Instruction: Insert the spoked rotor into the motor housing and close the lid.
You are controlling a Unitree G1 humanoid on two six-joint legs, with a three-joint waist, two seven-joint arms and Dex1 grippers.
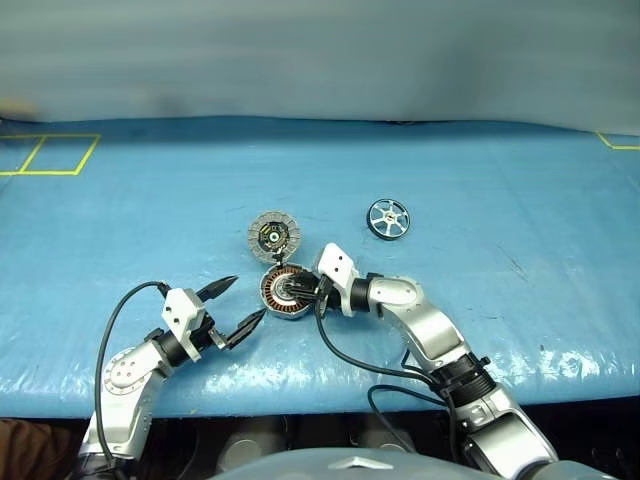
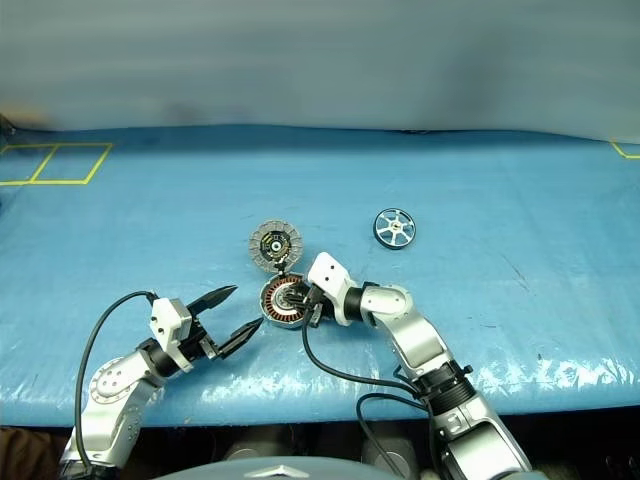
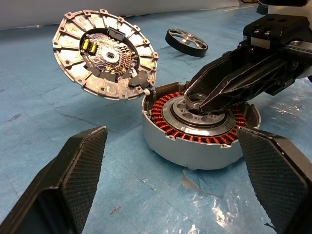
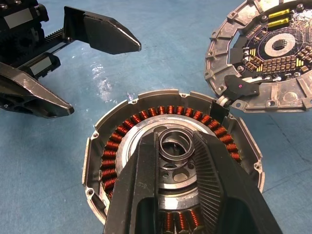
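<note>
The motor housing point(image 1: 272, 303), a grey cup ringed with copper windings, sits near the table's front with its lid point(image 1: 274, 235) swung open behind it, circuit face up. My right gripper point(image 4: 175, 141) reaches in from the right, shut on the silver ring at the housing's centre. Just left of the housing, my left gripper point(image 1: 248, 297) stands open and level with nothing between its fingers point(image 3: 78, 170). The spoked rotor point(image 1: 388, 219) lies flat on the blue cover, to the right of and behind the housing, apart from both grippers.
The blue plastic cover point(image 1: 480, 180) wrinkles along the table's front edge point(image 1: 300, 385). Yellow tape squares point(image 1: 50, 155) mark the far left and a yellow corner point(image 1: 620, 142) the far right. Black cables point(image 1: 350, 360) loop off both wrists.
</note>
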